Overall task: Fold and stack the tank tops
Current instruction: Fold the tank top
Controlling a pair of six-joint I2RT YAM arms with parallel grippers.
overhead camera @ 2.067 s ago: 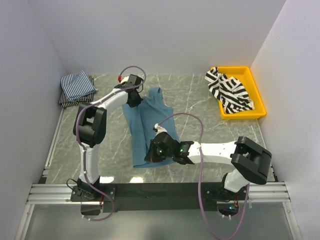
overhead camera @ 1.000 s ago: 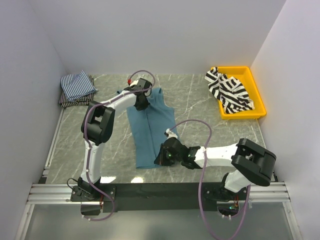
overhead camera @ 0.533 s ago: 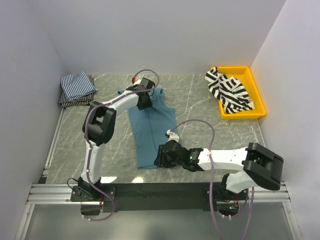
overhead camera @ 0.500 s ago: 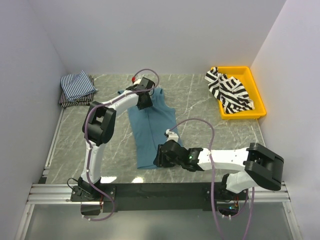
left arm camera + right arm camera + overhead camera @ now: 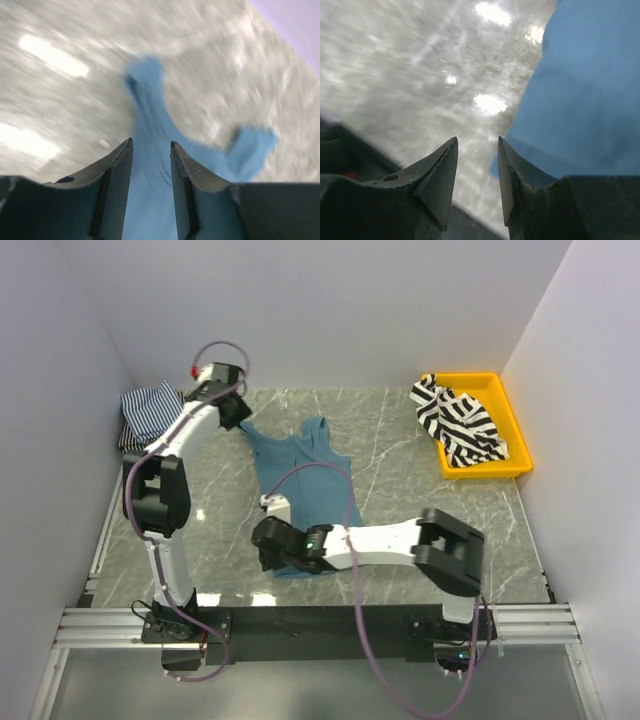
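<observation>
Teal tank top (image 5: 300,502) lies below the parted left jaws; its hem beside the parted right jaws.

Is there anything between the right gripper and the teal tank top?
Nothing visible. The right gripper hangs open over the table, and the edge of the teal tank top lies right beside its fingers, with no other thing between them.

Two white arms with black joints and dark grippers.
The left arm (image 5: 190,435) and right arm (image 5: 385,537) have glossy white shells between bulky black joint housings, and a mauve cable (image 5: 320,466) loops along each. A red fitting (image 5: 193,371) sits at the left wrist and a green light (image 5: 309,534) near the right. The left gripper (image 5: 151,145) and right gripper (image 5: 477,141) carry matt dark-grey wedge fingers (image 5: 117,170), with a round recess on one side.
</observation>
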